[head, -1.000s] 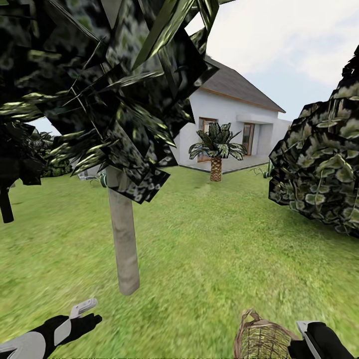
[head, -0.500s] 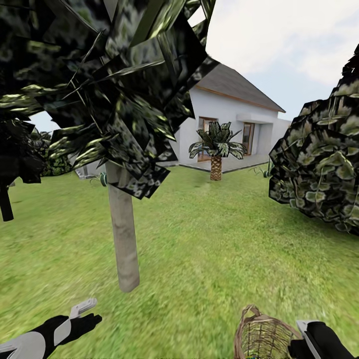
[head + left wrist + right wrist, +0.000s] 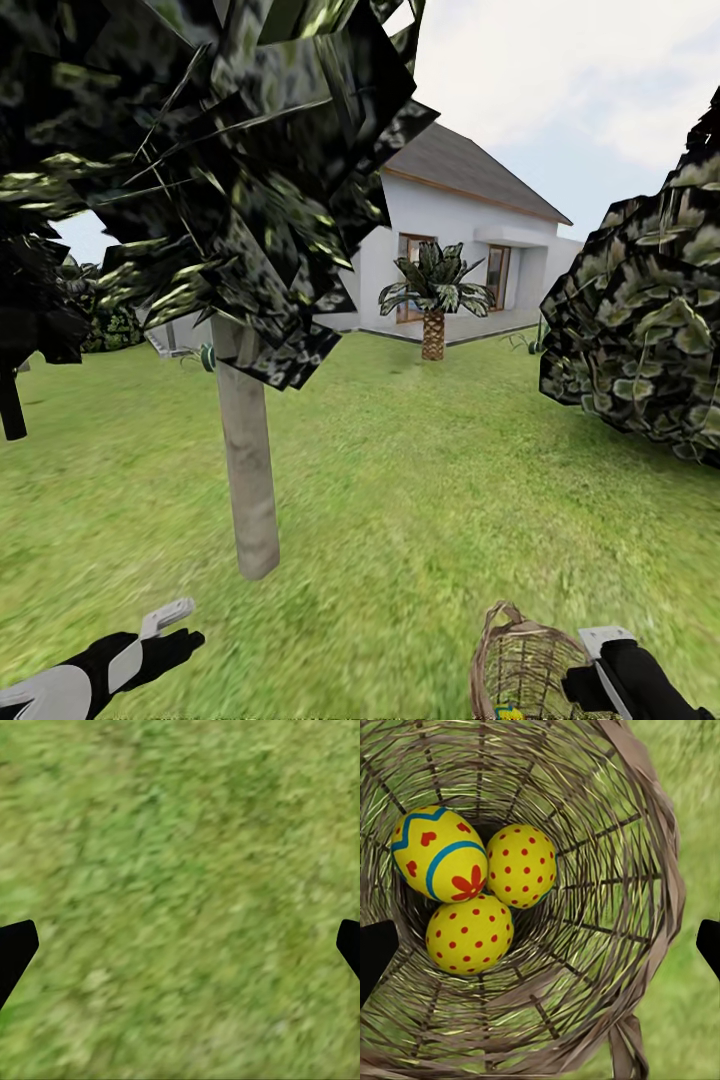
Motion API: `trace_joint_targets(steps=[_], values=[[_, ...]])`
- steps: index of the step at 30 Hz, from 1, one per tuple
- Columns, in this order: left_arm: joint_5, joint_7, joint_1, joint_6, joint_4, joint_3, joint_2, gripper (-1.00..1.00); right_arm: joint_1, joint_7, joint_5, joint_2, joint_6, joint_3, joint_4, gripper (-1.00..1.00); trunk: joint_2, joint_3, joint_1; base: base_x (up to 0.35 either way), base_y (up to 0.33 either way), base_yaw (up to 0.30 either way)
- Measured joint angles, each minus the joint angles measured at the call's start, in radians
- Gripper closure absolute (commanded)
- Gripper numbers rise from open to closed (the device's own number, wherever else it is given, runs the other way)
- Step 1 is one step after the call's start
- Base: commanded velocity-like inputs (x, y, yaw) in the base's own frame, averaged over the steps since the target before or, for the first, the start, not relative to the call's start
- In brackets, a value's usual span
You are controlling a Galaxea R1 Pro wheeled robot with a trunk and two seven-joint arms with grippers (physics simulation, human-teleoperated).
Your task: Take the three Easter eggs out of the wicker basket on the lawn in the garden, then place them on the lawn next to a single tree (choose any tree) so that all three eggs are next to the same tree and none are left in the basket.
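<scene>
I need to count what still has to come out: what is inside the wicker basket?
Three Easter eggs lie touching at the bottom of the wicker basket: two red-dotted, one with blue bands and a red flower. Its base under them is covered.

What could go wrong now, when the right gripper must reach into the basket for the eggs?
The three Easter eggs lie touching at the bottom of the deep wicker basket, so the open right gripper may push one aside or pinch two. Its fingers may also catch the rim and tip the basket on the lawn.
</scene>
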Motion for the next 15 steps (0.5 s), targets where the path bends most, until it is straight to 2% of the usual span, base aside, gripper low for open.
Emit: trace_joint_targets(steps=[15], values=[[0.0, 0.001, 0.0, 0.0, 0.0, 0.0, 0.0, -1.0, 0.0, -0.001, -0.001, 0.003, -0.001, 0.0, 0.001, -1.0, -0.105, -0.047, 0.058, 0.0, 0.0, 0.0]])
